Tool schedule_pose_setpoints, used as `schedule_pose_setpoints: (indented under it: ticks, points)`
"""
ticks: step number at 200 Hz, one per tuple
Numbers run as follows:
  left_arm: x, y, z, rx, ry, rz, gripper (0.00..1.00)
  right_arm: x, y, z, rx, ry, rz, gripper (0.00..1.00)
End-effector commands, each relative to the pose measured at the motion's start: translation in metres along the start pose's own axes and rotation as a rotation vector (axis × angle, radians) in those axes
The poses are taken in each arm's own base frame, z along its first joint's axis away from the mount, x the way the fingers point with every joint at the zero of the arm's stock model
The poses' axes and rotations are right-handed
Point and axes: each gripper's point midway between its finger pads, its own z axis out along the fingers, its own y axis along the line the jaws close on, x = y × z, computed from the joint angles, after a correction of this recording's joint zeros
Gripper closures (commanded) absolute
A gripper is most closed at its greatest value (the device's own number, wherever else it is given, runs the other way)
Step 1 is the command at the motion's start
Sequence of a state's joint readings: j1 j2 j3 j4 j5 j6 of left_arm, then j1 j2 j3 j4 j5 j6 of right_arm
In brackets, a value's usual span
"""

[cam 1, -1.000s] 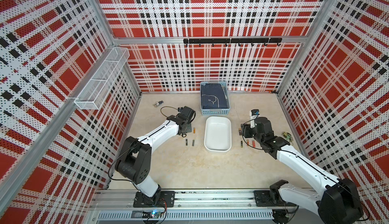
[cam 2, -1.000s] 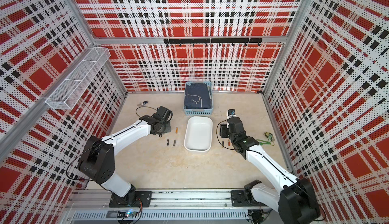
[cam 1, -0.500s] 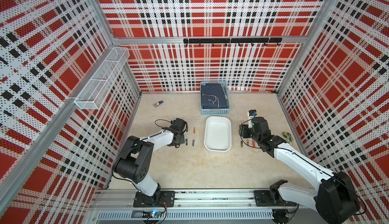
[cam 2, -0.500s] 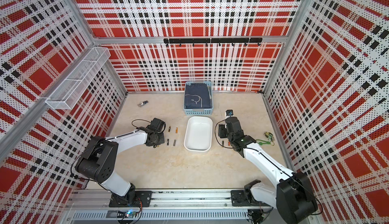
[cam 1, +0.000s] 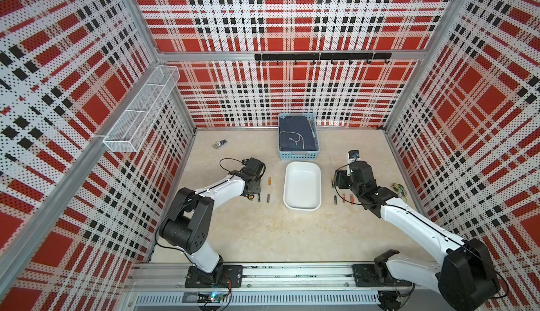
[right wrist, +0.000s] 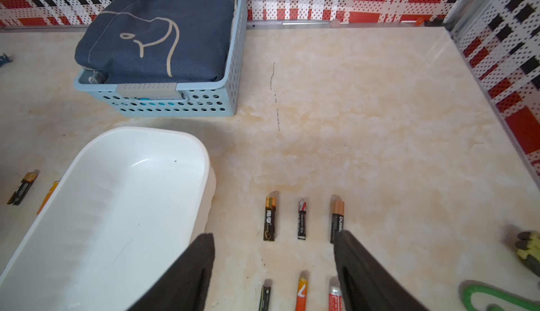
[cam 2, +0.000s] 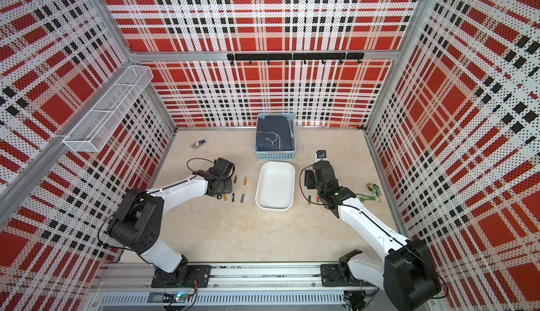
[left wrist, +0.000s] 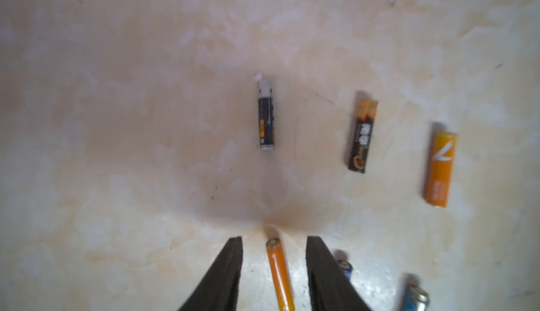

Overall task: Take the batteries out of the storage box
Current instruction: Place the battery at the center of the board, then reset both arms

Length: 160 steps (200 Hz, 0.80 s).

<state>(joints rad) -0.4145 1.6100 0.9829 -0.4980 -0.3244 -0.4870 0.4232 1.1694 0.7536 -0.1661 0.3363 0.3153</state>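
Marbled tabletop (cam 1: 263, 230), plaid walls (cam 1: 292, 17). Wrist views alone reveal jaws: left gripper (left wrist: 274, 238) parted astride orange battery (left wrist: 279, 274), right gripper (right wrist: 273, 233) wide, empty.

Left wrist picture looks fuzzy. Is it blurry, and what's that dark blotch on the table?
In the left wrist view, yes: the batteries look soft, smeared most near the edges; the blotch is a shadow on the table just ahead of the left pincer. In the right wrist view, things look sharper, with a bright glint inside the storage box.
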Motion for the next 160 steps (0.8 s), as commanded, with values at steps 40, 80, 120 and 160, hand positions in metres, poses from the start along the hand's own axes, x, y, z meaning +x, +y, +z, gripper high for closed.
schedule_pose_setpoints:
  ticks: [40, 80, 120, 160]
  points:
    - [-0.092, 0.049, -0.097, -0.04, -0.524, -0.165, 0.57, -0.052, -0.076, -0.011, 0.353, -0.188, 0.068, 0.11]
    - [-0.061, 0.12, -0.123, -0.135, -0.917, -0.348, 0.28, -0.014, -0.129, 0.011, 0.485, -0.208, 0.064, 0.12]
    - [-0.029, 0.166, -0.121, -0.256, -1.083, -0.376, 0.01, 0.009, -0.131, 0.033, 0.458, -0.269, -0.001, 0.11]
    - [-0.041, 0.18, -0.104, -0.139, -1.154, -0.342, 0.01, 0.015, -0.102, 0.04, 0.233, -0.413, -0.066, 0.07]
